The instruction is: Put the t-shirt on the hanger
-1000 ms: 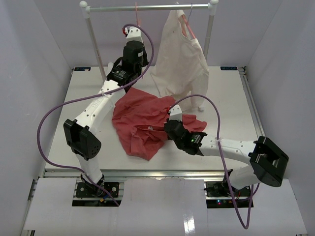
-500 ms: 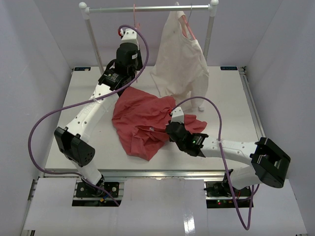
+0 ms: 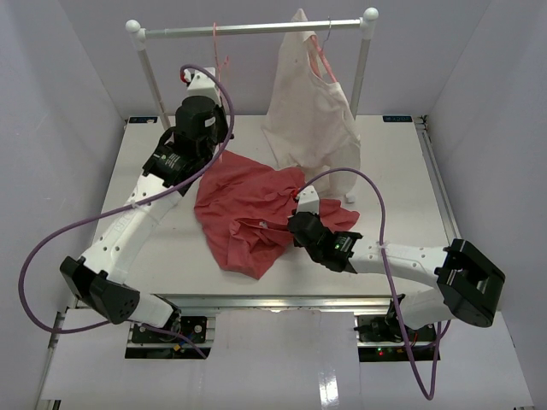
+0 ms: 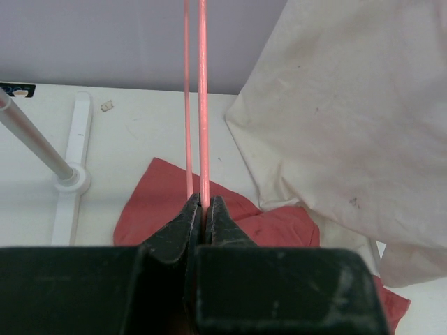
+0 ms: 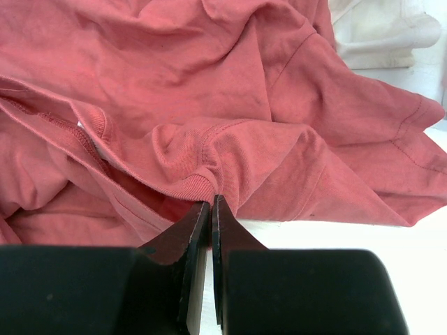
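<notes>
The t-shirt (image 3: 248,205) is soft, light and limp, so its ribbed collar (image 5: 190,185) gives the firmest hold. It lies crumpled on the table (image 3: 393,171). The right gripper (image 5: 210,209) is closed on that collar. The left gripper (image 4: 202,209) pinches the hanger (image 4: 203,105) wire, above the shirt and well apart.

You have carried the left gripper (image 4: 201,202) to the left and a little nearer. The hanger (image 3: 215,47), which is pinched in it, has gone left with it under the rail (image 3: 256,27). The left end of the rail has also come to the left and sits lower in the top view. The elbow (image 3: 94,290) of the left arm has swung out to the near left.
</notes>
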You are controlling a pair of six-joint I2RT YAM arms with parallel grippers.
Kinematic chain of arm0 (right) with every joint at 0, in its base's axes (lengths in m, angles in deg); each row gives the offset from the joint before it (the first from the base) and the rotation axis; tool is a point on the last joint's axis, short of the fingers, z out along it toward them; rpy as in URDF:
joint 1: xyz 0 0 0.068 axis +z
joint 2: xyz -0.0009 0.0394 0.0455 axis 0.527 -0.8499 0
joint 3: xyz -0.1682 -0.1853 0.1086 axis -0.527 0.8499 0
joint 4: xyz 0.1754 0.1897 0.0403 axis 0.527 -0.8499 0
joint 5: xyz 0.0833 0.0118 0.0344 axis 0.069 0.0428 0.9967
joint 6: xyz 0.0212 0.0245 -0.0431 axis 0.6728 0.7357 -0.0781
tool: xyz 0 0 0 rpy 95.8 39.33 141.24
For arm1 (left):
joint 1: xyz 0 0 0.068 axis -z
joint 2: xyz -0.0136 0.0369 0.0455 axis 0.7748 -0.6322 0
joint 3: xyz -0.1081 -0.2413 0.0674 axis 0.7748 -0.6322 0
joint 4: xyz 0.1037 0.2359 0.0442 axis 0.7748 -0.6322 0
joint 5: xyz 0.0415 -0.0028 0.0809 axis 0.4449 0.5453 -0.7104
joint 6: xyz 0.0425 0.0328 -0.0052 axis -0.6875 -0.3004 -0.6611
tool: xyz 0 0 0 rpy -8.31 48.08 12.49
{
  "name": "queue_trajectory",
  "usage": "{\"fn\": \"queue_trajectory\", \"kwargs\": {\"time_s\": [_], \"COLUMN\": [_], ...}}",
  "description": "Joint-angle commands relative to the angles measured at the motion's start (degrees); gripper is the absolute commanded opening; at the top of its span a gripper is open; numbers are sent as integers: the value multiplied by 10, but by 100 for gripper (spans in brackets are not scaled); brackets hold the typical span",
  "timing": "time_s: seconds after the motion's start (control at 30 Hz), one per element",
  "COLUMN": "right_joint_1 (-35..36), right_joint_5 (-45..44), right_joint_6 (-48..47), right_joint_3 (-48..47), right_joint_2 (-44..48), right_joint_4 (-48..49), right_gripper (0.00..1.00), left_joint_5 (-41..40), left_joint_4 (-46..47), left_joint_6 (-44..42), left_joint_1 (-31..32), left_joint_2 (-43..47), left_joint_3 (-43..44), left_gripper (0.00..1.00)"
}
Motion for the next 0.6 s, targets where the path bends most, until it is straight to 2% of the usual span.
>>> {"fn": "queue_trajectory", "kwargs": {"time_s": [0.0, 0.23, 0.4, 0.57], "right_joint_1": [2, 2, 2, -3], "right_joint_5": [-9, -23, -32, -30], "right_joint_6": [10, 0, -2, -4], "right_joint_3": [7, 15, 23, 17], "right_joint_2": [19, 45, 62, 60], "right_joint_4": [13, 10, 8, 5], "right_gripper": [8, 8, 8, 8], "left_joint_5": [-33, -45, -54, -31], "left_joint_4": [57, 104, 136, 101], "left_joint_6": [-37, -82, -103, -87], "left_joint_1": [-1, -2, -2, -2], "left_joint_2": [41, -29, -23, 28], "left_joint_3": [-15, 36, 55, 35], "left_gripper": [0, 0, 0, 0]}}
